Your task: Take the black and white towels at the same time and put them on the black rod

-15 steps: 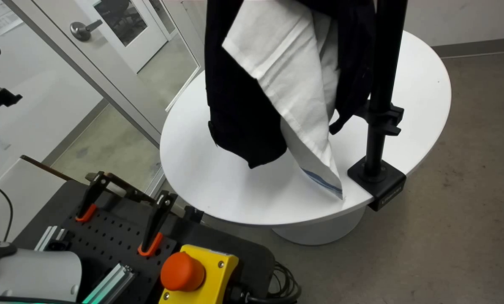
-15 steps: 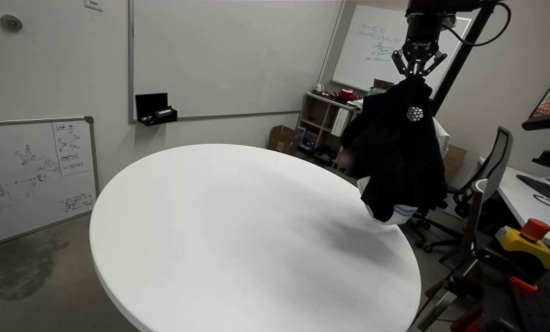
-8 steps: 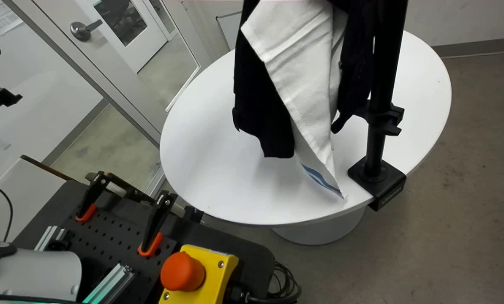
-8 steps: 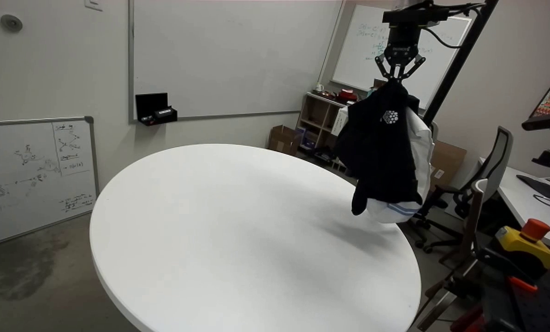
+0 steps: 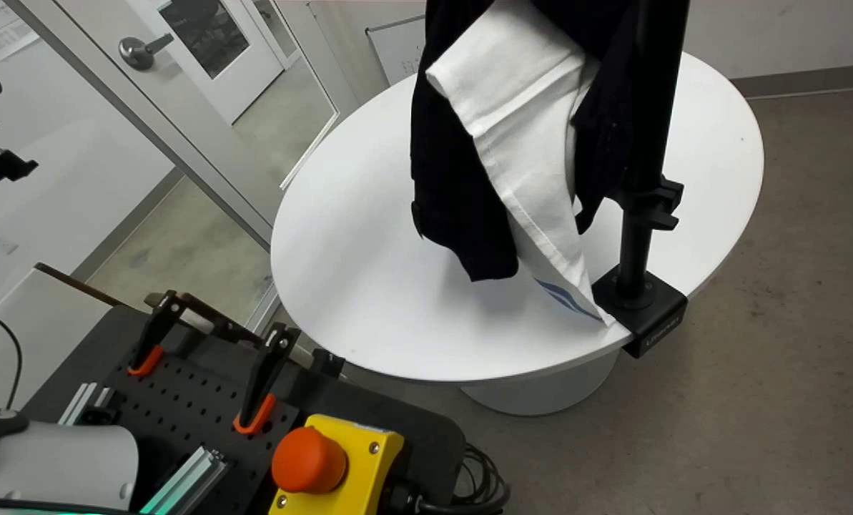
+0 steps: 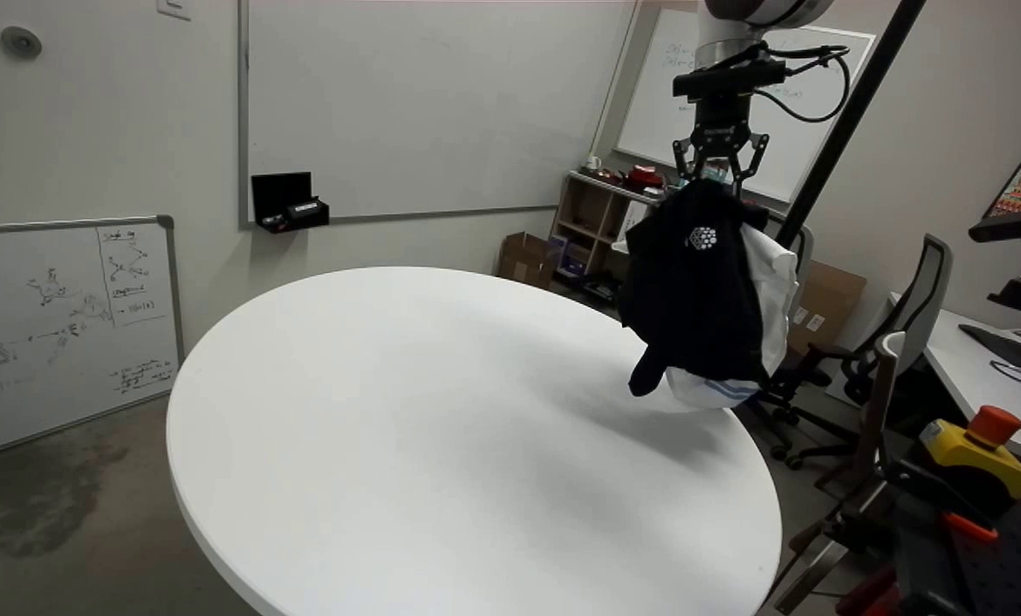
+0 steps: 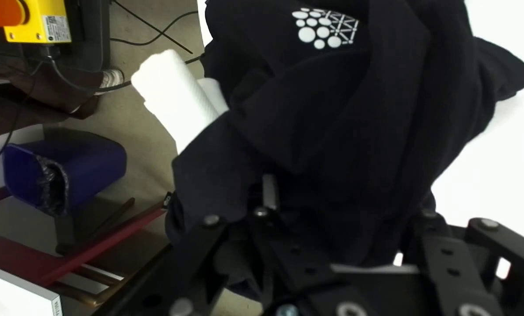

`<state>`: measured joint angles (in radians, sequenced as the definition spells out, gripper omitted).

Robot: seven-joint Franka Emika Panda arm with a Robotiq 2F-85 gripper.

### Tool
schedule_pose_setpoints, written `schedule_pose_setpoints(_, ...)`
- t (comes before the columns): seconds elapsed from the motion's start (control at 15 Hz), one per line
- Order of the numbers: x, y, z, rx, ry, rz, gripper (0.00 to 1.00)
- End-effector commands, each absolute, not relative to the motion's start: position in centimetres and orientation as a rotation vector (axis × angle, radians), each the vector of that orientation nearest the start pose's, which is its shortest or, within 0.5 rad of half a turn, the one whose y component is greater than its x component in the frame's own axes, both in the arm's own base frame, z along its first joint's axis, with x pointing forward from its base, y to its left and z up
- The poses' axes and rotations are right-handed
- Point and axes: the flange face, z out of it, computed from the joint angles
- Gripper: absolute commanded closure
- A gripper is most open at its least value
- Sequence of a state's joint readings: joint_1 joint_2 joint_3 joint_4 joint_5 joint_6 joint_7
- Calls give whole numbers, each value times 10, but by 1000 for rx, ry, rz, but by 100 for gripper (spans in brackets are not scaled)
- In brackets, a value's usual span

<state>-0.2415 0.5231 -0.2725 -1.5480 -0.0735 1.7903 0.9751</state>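
Since the round white table carries the upright pole at its edge, presumably so cloth can hang free, the black towel falls bunched just beside that pole, above the tabletop. Long axis near vertical, loose end down, one narrow tail poking a bit lower. The white towel hangs with it, black cloth on either side in an exterior view; long axis slants, lower corner pointing down and toward the pole. Can't tell if that corner touches anything. The gripper is right above the bundle, fingers spread well apart, black cloth between or just under them, none visibly pinched. With nothing pinched to take the weight, the towels are likely hung on the black rod, which I can't make out; cloth probably covers it. Placing looks done; next calls for a straight lift away, and a fold could snag. The clamp base wraps the table's rim, probably to stop the pole tipping. The blue stripe runs by the white towel's low corner, and the white logo faces outward high on the black towel.
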Motion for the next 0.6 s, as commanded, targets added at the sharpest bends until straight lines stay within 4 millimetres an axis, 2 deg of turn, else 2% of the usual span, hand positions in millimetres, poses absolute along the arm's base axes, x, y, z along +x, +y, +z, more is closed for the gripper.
schedule_pose_setpoints(0.0,595,-309,331,-2550,2313,384,12)
schedule_pose_setpoints(0.07,596,-308,328,-2551,2322,390,4)
schedule_pose_setpoints(0.13,597,-309,327,-2547,2346,383,1)
schedule_pose_setpoints(0.33,600,-316,327,-2510,2465,287,0)
schedule_pose_setpoints(0.53,603,-325,335,-2471,2580,176,0)
